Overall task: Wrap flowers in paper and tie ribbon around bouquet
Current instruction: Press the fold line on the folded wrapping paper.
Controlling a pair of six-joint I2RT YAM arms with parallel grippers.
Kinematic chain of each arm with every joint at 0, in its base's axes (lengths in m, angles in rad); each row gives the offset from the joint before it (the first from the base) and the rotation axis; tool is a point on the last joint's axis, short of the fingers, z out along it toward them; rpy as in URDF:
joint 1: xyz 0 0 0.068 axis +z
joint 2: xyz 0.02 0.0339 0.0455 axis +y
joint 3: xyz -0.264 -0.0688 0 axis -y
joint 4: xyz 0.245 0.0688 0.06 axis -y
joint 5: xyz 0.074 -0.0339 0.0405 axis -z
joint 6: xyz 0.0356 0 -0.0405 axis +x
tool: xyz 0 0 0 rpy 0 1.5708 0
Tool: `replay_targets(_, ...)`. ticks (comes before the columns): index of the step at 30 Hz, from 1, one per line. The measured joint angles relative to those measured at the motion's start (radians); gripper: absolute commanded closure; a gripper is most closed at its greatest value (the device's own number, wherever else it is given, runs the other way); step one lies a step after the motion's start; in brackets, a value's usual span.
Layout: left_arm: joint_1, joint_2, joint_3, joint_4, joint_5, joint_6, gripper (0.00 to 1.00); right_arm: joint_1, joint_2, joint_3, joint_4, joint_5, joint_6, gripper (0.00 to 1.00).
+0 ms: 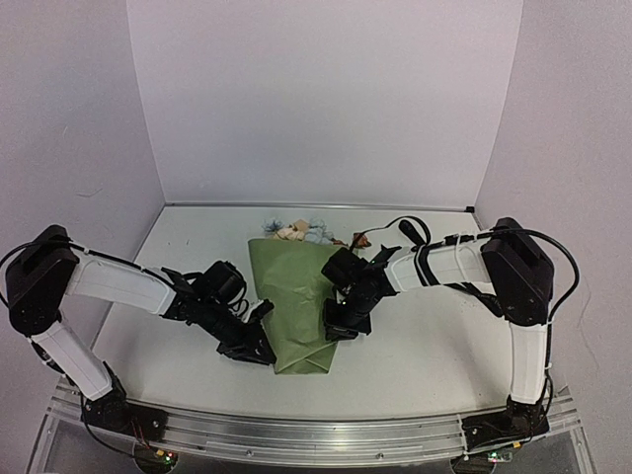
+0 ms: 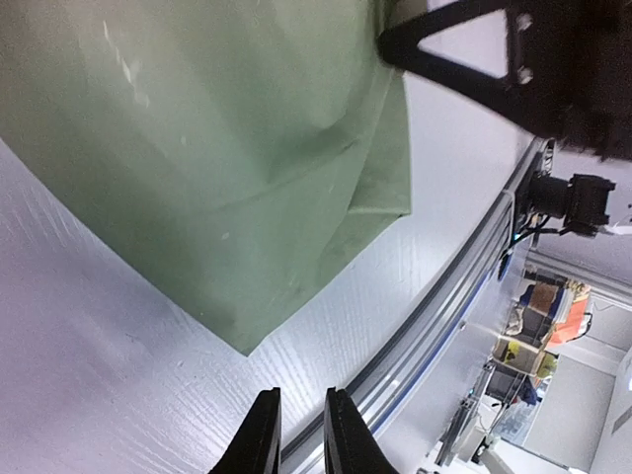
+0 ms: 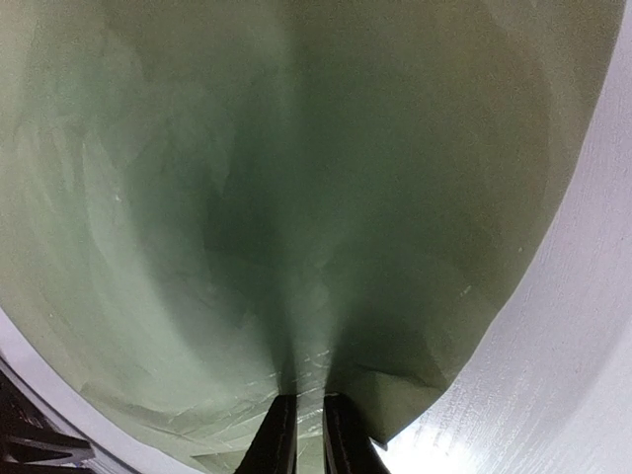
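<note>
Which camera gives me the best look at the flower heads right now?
The top view: the flowers poke out beyond the far edge of the paper. Both wrist views show only green paper, no flowers.

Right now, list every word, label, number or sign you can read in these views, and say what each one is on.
No text can be read in any view.
The paper: plain olive green, no print showing.
The background items beyond the table edge, left wrist view: coloured patches that may be labels, too blurred to read.
</note>
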Motion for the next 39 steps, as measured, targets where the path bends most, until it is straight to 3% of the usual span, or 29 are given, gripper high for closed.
replay_targets(7, 0.083, 0.02, 0.047, 0.07, 0.015, -0.019, 0.81, 0.0, 0.0, 0.0, 0.0, 0.0, -0.001, 0.87)
replay_targets(24, 0.096, 0.221, 0.025, 0.261, 0.075, -0.102, 0.81, 0.0, 0.0, 0.0, 0.0, 0.0, -0.001, 0.87)
replay_targets(39, 0.16, 0.243, 0.012, 0.345, 0.086, -0.173, 0.74, 0.0, 0.0, 0.0, 0.0, 0.0, -0.008, 0.87)
